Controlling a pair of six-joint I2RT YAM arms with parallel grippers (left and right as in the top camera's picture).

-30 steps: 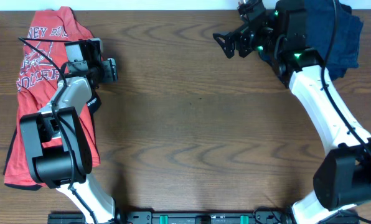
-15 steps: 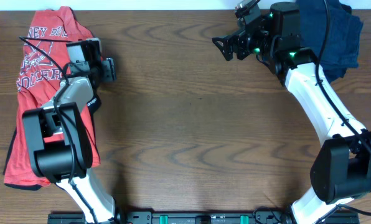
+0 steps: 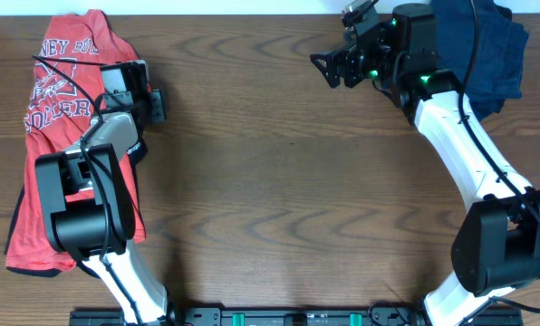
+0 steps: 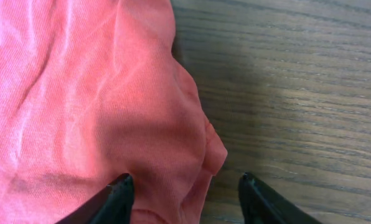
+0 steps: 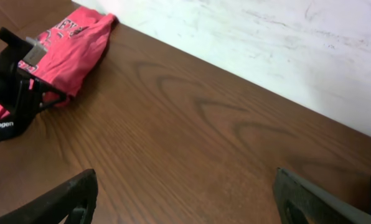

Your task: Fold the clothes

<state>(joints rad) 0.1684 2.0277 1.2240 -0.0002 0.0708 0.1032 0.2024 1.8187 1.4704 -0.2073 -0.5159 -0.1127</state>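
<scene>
T-shirt point(image 3: 66, 68): coral-red, crumpled on the left of your desk point(image 3: 279, 181).
Left jaws: parted, straddling the shirt's right edge.
Right jaws: spread wide, holding nothing, near the dark garment point(image 3: 496, 54).

Robotics test bench. Two white-and-black jointed arms point(image 3: 469, 154) point(image 3: 107, 145) stand at a dark brown wood-grain table point(image 3: 270, 181) against a scuffed white wall point(image 5: 266, 43).

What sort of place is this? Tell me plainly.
Probably a robotics lab bench: two robot arms at a wooden table, a plain white wall, a coral-red T-shirt laid out for folding.
</scene>
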